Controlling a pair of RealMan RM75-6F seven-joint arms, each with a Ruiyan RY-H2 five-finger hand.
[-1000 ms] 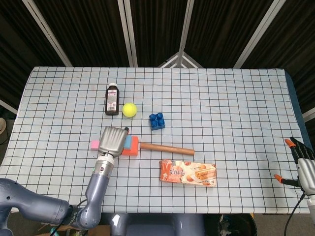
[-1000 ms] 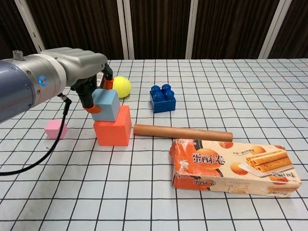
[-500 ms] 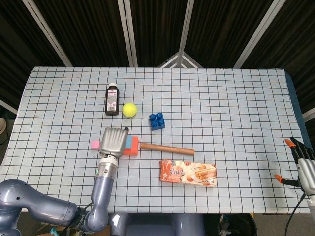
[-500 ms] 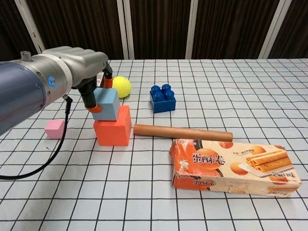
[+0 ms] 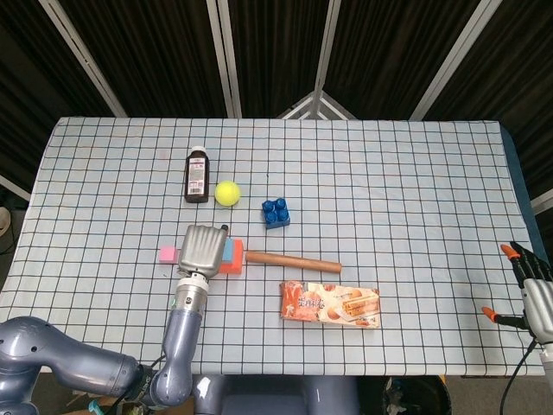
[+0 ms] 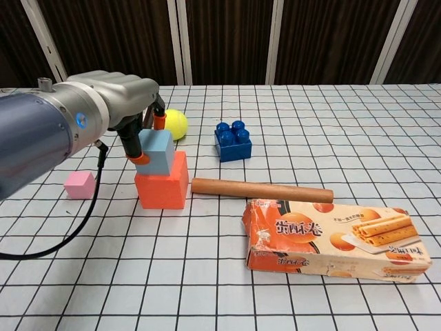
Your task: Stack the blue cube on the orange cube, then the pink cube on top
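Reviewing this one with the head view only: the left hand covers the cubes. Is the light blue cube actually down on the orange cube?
Observer: Yes. The chest view shows the light blue cube resting on the orange cube, toward its left side.
Operator: Is the hand off it?
Observer: No. The left hand has fingertips against the cube's sides.
Operator: And the pink one?
Observer: The small pink cube stands alone on the checked table, left of the stack and clear of the hand.

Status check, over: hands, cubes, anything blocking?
Left hand grips blue cube on orange cube. Right hand open, idle at table edge. Pink cube waiting, path unblocked.
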